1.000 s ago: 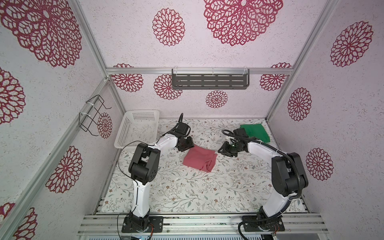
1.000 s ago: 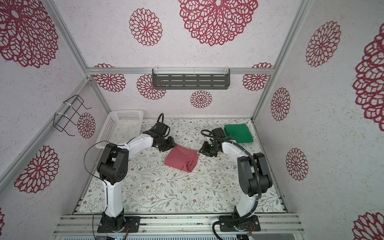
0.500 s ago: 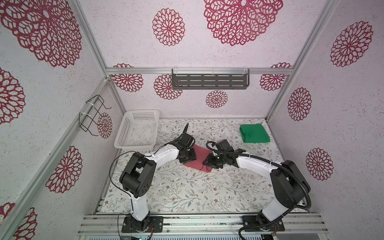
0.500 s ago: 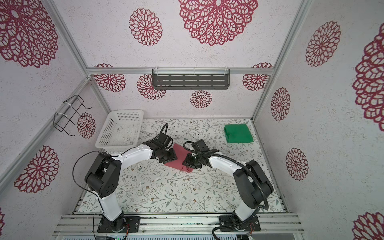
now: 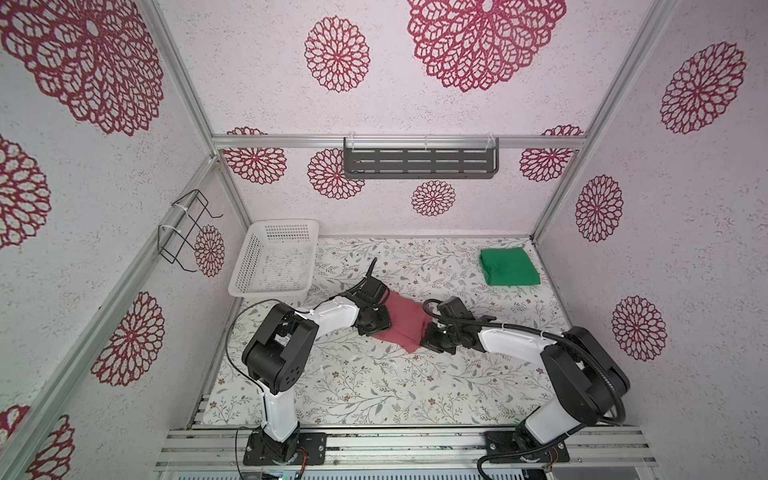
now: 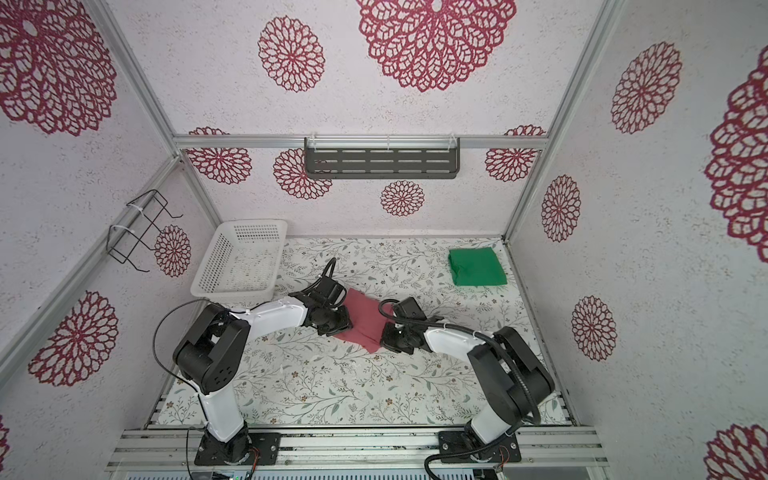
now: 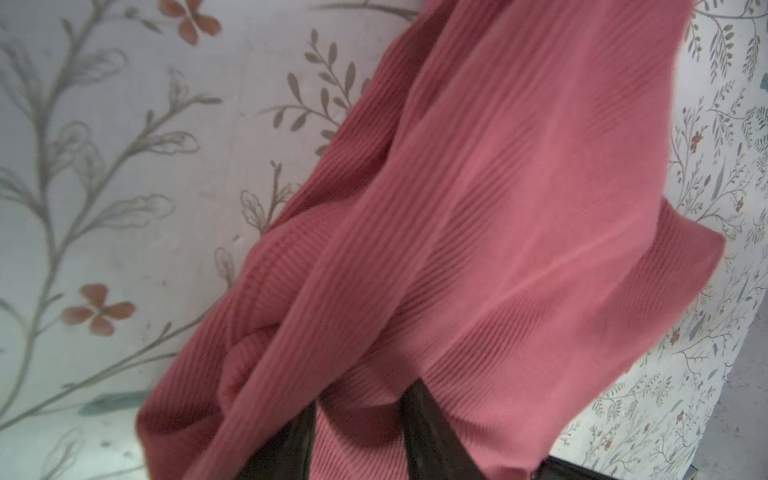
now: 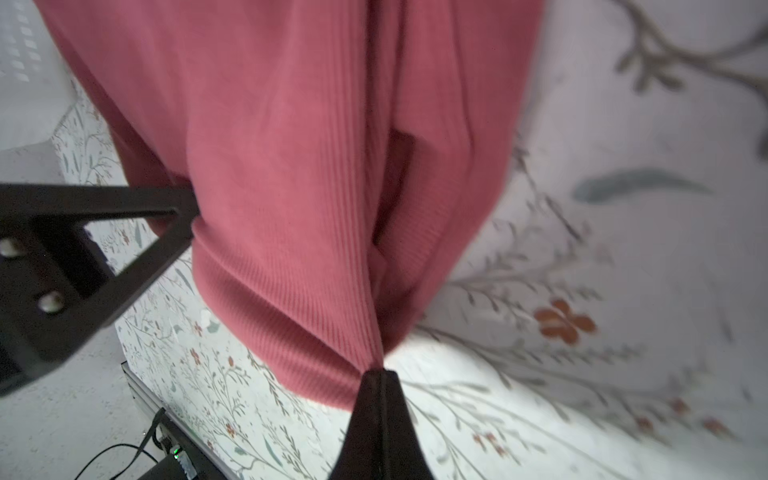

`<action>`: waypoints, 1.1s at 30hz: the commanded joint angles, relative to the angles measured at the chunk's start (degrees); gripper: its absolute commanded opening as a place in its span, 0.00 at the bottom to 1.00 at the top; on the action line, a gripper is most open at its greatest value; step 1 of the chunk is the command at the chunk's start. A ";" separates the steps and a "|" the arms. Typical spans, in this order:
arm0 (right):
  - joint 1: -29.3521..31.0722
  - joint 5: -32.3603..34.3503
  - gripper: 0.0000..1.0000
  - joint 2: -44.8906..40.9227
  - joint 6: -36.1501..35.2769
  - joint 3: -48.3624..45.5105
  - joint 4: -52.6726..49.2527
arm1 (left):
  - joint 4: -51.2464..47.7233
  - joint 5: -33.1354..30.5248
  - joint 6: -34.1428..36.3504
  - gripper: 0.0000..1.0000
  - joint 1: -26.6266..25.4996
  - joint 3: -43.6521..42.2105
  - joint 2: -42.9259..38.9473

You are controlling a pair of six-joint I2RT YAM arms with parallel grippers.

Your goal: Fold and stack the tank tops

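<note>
Pink top [image 5: 401,322] [image 6: 365,320] is sitting at the middle of the table [image 5: 374,386] [image 6: 332,386], bunched into a slanted shape between the two grippers. In both top views its far left corner is pointing toward the left arm's wrist and its near corner is pointing toward the near edge.

The right gripper [image 5: 430,338] [image 6: 390,336] is reaching in from the right and touching the top's right edge. In the right wrist view its fingers are pressing together [image 8: 378,376] and pinching a gathered ridge of the ribbed cloth [image 8: 291,145], which is fanning out from that pinch above the table.

The left gripper [image 5: 380,326] [image 6: 338,324] is coming in from the left and meeting the top's left edge. In the left wrist view its two dark fingers [image 7: 428,424] are standing apart with a thick fold of the top [image 7: 478,208] running between them and draping over their tips [image 7: 362,399]. Whether they are clamping that fold or only straddling it I cannot tell, as the picture is blurring there.

Green top [image 5: 509,266] [image 6: 477,267] is lying folded into a neat square at the far right corner, well apart from both grippers. A white basket [image 5: 242,266] [image 6: 212,266] is standing at the far left corner, near the left arm but not touching it.
</note>
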 commanded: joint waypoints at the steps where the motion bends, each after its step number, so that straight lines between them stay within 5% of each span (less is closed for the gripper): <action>1: -1.78 2.71 0.00 -5.65 1.25 -4.88 -1.79 | -1.91 -0.05 -1.56 0.37 -1.82 -2.13 -1.46; 5: -4.32 2.29 0.00 -8.82 0.11 -6.52 -1.63 | -2.62 0.89 -2.49 0.40 -3.97 -1.77 -3.55; 9: -4.86 3.05 0.19 -10.47 -4.83 -0.64 -8.75 | -7.10 1.14 -1.53 0.48 -5.42 1.01 -7.28; 13: -4.94 3.07 0.26 -10.63 -7.90 4.88 -14.24 | -10.92 2.08 0.15 0.54 -4.10 3.23 -11.41; 18: -4.90 1.60 0.25 -7.56 -5.28 8.11 -6.67 | -9.28 1.13 1.76 0.55 -0.33 4.05 -11.76; 23: -4.04 0.98 0.23 0.16 0.28 9.51 4.03 | -3.69 3.55 1.74 0.52 1.88 6.91 -3.70; 33: -7.09 8.32 0.22 0.76 3.30 -2.77 6.06 | 0.11 2.16 0.49 0.50 3.08 7.25 4.53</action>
